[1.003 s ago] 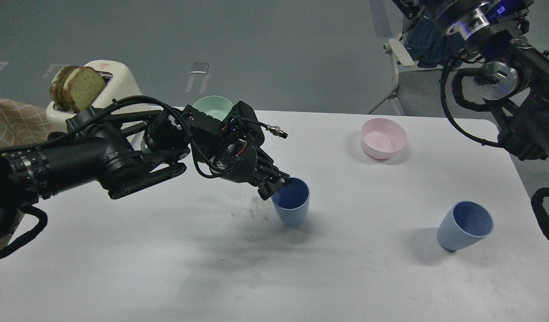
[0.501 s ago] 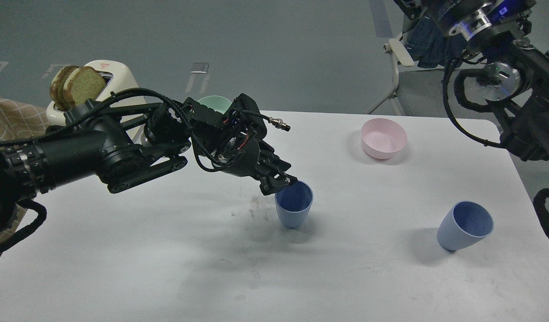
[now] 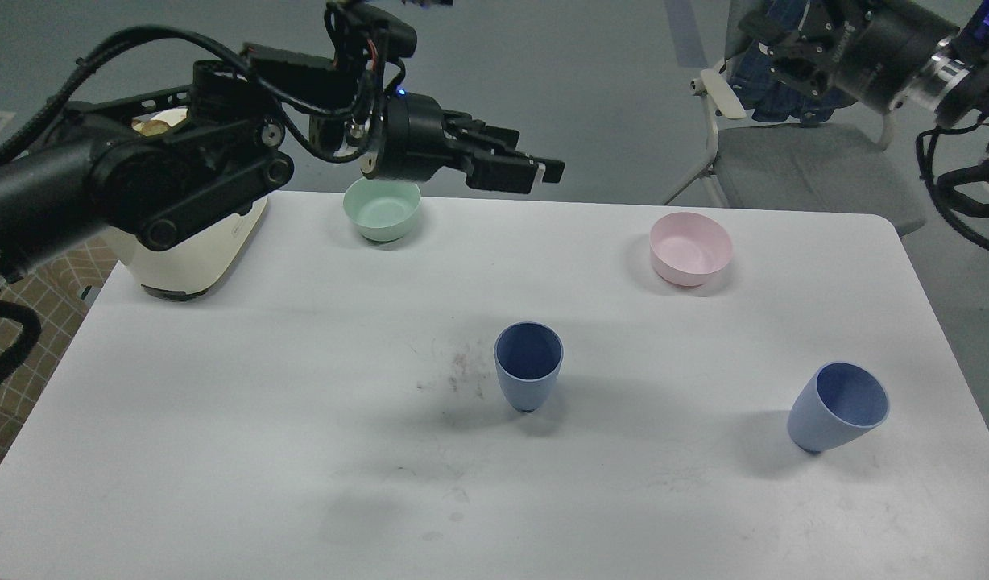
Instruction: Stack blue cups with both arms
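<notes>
One blue cup (image 3: 528, 374) stands upright near the middle of the white table (image 3: 221, 419), with nothing touching it. The second blue cup (image 3: 837, 407) stands upright at the front right. My left gripper (image 3: 543, 172) is raised high above the table's back edge, to the right of the mint-green bowl; its fingers are a little apart and empty. My right arm comes in at the top right; its gripper (image 3: 772, 44) hangs above the chair, dark and pointing sideways, and its fingertips are out of view.
A mint-green bowl (image 3: 382, 211) sits at the back centre-left and a pink bowl (image 3: 690, 248) at the back right. A cream toaster (image 3: 190, 250) stands at the back left, partly behind my left arm. A grey chair (image 3: 792, 165) stands beyond the table. Dark smudges (image 3: 461, 366) lie left of the middle cup.
My left gripper has let go of the middle cup's rim and risen up and back. The cup now stands upright on its own. My right arm has shifted down and right.
</notes>
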Controlling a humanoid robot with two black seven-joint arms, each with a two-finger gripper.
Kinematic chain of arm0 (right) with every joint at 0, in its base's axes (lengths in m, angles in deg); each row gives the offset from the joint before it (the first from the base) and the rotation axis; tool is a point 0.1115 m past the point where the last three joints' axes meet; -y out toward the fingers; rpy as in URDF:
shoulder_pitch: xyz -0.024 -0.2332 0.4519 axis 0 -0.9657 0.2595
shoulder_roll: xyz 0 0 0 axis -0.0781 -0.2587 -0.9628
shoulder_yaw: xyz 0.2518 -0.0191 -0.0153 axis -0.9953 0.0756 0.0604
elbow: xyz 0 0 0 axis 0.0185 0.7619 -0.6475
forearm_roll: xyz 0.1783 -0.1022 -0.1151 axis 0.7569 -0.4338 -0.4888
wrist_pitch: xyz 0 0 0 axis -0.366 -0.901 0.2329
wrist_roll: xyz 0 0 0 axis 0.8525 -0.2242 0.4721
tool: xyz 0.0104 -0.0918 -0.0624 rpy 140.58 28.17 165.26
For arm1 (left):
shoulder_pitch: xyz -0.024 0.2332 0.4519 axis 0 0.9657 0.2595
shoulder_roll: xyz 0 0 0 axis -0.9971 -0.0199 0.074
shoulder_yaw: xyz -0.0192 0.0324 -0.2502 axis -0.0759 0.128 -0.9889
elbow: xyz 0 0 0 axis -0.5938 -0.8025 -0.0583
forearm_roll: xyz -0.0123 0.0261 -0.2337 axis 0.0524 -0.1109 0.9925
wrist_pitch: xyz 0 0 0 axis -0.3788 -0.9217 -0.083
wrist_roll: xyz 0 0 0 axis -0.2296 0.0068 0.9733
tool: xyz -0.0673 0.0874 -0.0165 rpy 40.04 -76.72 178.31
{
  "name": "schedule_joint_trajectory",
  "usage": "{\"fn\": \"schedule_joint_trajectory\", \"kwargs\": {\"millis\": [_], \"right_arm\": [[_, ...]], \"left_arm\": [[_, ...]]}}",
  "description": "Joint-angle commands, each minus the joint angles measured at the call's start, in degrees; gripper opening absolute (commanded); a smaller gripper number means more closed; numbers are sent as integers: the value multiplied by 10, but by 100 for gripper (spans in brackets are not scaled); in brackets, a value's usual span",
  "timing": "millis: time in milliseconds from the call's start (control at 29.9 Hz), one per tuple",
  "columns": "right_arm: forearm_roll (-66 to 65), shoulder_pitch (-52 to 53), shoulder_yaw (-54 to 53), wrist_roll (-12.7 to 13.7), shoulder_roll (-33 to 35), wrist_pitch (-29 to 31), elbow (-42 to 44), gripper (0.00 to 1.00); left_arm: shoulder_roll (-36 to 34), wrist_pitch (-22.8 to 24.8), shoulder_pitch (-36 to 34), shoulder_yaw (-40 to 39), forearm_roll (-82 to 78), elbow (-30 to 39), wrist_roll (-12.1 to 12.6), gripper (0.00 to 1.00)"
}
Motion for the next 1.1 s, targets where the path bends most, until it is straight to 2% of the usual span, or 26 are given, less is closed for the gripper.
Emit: {"fn": "schedule_joint_trajectory", "kwargs": {"millis": [0,67,134,167,234,334,535,802,1069], "right_arm": [[-102,-10,17,0,93,0,-81,100],[-172,-22,25,0,168,-3,-152,100],[-224,-47,26,0,218,-36,-197,100],[-224,-47,26,0,218,-37,-198,100],[-287,-98,25,0,274,-87,-247,100],[-332,-163,26,0,305,-161,-279,100],[-345,-244,29,0,327,-234,-287,100],[-345,-284,36,0,329,-237,-295,100],[-377,-320,35,0,300,-237,-286,99]], "left_arm": [[2,-2,4,-10,78,-28,0,92],[10,-25,5,-10,120,-50,0,92],[19,-44,8,-10,144,-67,0,92],[19,-44,8,-10,144,-68,0,92],[29,-49,10,-10,158,-81,0,92],[31,-50,11,-9,158,-81,0,92],[41,-48,16,-8,158,-80,0,92],[48,-49,25,-8,157,-79,0,92],[48,-48,26,-8,157,-75,0,92]]}}
